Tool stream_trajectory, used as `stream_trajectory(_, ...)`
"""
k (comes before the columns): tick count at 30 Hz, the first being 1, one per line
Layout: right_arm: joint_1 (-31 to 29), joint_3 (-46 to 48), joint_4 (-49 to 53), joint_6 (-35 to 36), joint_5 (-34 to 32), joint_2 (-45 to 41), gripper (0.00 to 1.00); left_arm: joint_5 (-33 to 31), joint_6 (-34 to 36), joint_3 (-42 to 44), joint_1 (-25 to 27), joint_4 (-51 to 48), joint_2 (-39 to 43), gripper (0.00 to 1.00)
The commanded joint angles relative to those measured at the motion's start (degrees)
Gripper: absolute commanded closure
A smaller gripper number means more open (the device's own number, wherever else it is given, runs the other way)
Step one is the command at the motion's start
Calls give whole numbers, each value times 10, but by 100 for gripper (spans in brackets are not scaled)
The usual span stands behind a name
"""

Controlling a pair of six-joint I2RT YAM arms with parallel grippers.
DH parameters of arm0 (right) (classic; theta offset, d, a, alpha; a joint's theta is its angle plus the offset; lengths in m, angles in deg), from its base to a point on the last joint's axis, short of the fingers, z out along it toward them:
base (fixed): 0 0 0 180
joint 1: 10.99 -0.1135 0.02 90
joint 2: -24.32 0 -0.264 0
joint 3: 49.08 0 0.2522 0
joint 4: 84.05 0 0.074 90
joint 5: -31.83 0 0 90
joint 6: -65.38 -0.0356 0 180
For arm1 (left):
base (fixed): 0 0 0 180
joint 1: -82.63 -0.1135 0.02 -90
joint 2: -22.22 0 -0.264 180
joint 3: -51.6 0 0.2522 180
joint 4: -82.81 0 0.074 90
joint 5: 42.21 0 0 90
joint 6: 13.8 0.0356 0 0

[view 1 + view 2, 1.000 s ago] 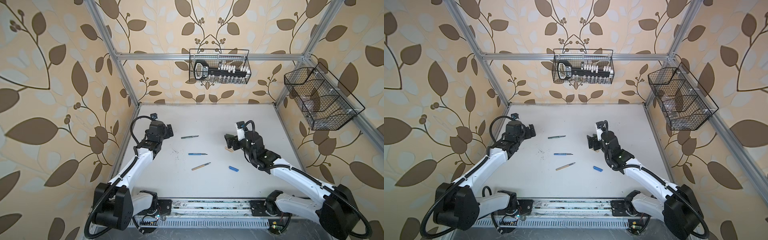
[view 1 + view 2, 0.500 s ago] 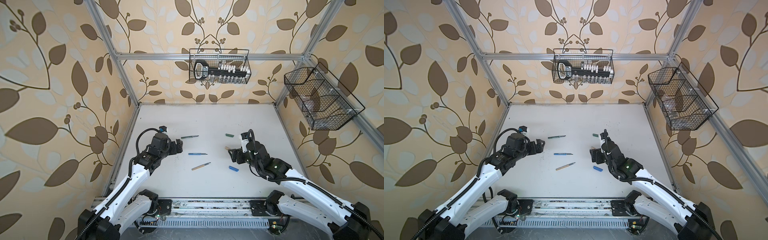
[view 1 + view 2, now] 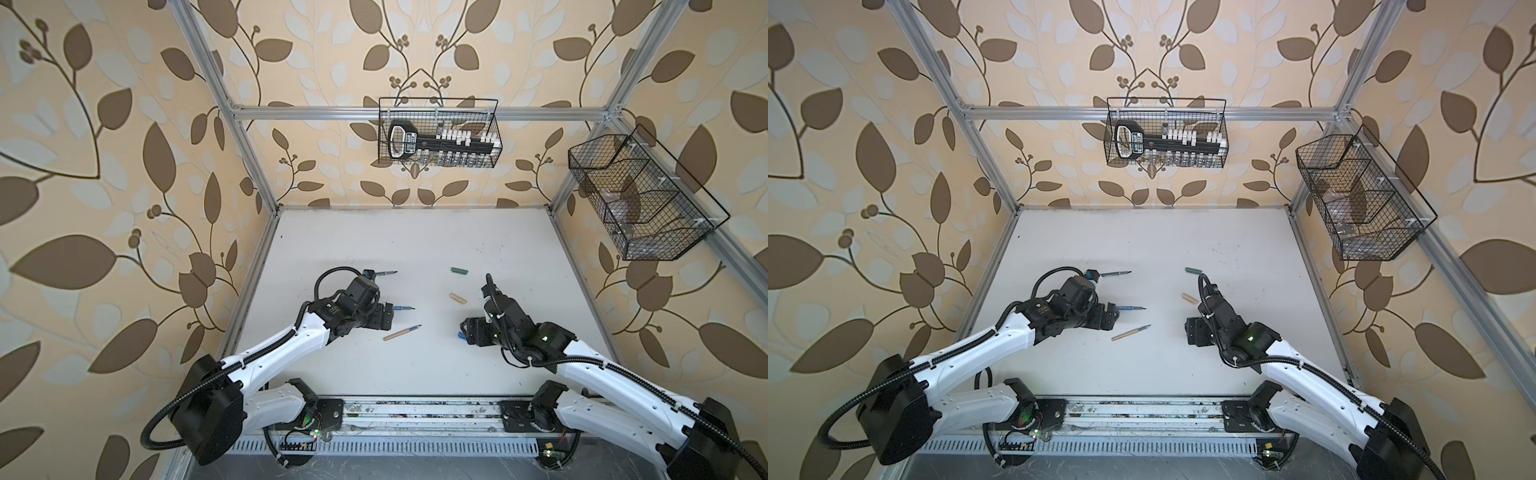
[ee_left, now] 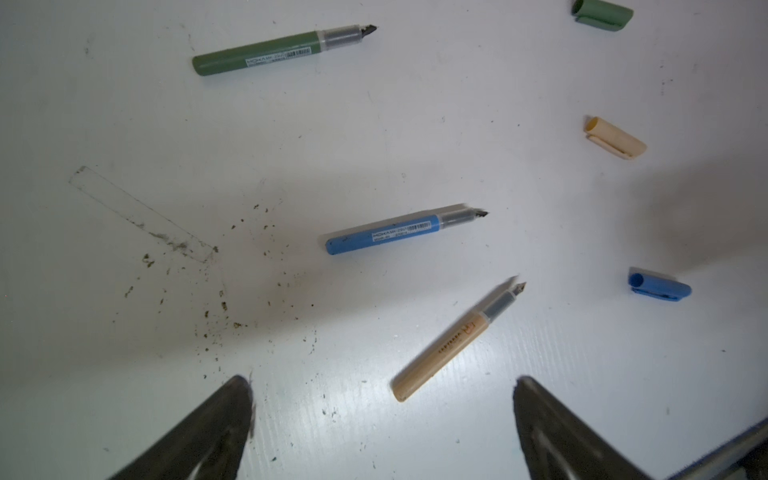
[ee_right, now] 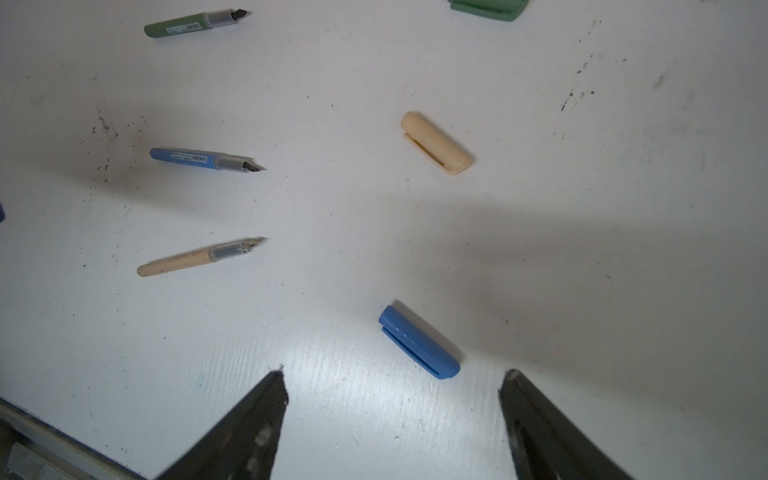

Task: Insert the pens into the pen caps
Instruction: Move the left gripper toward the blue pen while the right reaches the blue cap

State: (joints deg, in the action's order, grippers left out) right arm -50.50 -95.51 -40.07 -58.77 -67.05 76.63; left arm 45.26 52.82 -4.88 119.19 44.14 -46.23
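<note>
Your right end effector (image 5: pixel 394 374) has jaws apart, blue cap (image 5: pixel 419 343) just ahead. It looks light, stiff and slick, so pinch it mid-body. Left end effector (image 4: pixel 382 380) is wide apart too, tan pen (image 4: pixel 457 340) just ahead.

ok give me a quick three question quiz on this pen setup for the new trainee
1. True or false: the green cap lies nearer the back wall than the tan cap does.
2. Which cap lies closest to the right gripper? A) green cap B) tan cap C) blue cap
3. Fill in the blank: the left gripper is ___ and holds nothing.

Key: 1 true. 2 C. 3 open.
</note>
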Motion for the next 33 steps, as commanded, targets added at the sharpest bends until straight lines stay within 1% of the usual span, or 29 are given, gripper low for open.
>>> stream_trajectory(1,1,20,13,-49,17,3,21,-40,19,-42,0,-4,-16,1)
stream_trajectory(4,-6,37,0,-89,39,6,21,-42,24,-46,0,6,-14,1)
stream_trajectory(10,-34,70,-51,-156,72,15,21,-71,11,-61,0,-10,-24,1)
stream_trajectory(13,-36,83,-85,-175,84,33,21,-77,8,-59,0,-1,-24,1)
stream_trajectory(19,-36,97,-126,-201,89,54,21,-118,10,-56,0,-7,-7,1)
stream_trajectory(27,1,142,-189,-222,117,59,20,-136,12,-50,0,-14,10,1)
stream_trajectory(33,45,155,-198,-205,126,46,20,-145,11,-47,-1,-18,17,1)
